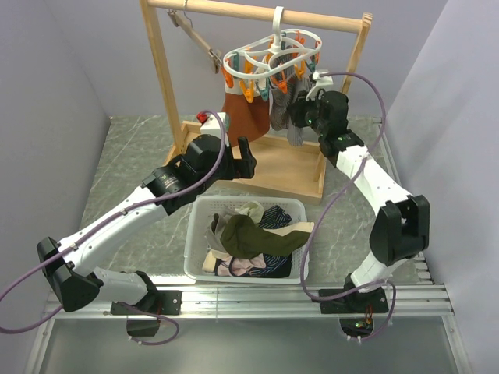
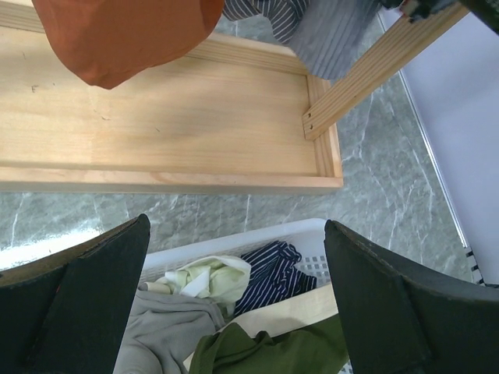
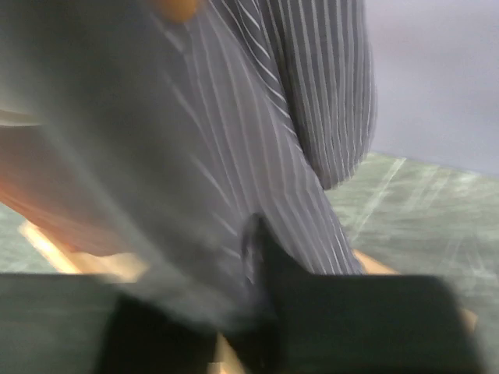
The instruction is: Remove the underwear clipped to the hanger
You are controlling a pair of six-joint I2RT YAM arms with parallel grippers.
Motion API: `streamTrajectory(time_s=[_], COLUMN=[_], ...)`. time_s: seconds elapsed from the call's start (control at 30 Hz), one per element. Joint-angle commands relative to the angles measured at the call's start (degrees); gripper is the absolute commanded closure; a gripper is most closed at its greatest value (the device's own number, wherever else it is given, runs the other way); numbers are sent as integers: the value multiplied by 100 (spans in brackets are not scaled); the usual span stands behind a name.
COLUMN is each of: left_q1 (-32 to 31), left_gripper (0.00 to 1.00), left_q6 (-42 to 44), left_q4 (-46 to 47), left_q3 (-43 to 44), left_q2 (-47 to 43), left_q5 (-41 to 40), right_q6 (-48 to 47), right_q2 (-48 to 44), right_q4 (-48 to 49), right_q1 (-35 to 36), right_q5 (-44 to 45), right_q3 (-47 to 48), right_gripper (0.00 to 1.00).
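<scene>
The white hanger [image 1: 273, 51] with orange and teal pegs hangs from a wooden rail. Clipped to it are rust-orange underwear [image 1: 245, 117] [image 2: 125, 39] and grey pin-striped underwear [image 1: 295, 117] [image 3: 257, 140]. My right gripper [image 1: 302, 115] [image 3: 234, 257] is up at the pin-striped piece, its jaws closed in on the cloth, which drapes over one finger. My left gripper [image 1: 240, 160] [image 2: 238, 226] hangs open and holds nothing, above the far rim of the white basket [image 1: 245, 204] [image 2: 234, 245]. Below the hanging rust-orange piece, olive green underwear [image 1: 257, 234] lies in the basket.
The wooden rack's base tray [image 1: 265, 167] [image 2: 156, 117] stands just behind the basket. In the basket lie a navy striped piece [image 2: 273, 273], a cream piece [image 2: 207, 280] and a taupe-grey piece [image 2: 168, 327]. Grey walls close in on both sides.
</scene>
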Motion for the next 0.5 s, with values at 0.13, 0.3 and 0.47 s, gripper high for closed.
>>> streamTrajectory(time_s=[0.13, 0.3, 0.47], left_q1=[24, 24, -37], left_gripper=[1, 1, 1], left_q6=[-67, 73, 450], left_q4=[253, 375, 717], left_q3=[181, 163, 251], left_q2=[-124, -54, 52], left_q5=[50, 261, 814], right_q6=[450, 810, 1434], right_q2=[-371, -906, -1285], right_q4=[619, 593, 689], right_q1=[-69, -69, -34], right_q5=[-695, -1370, -2144], right_q3=[87, -441, -792], right_gripper=[100, 100, 100])
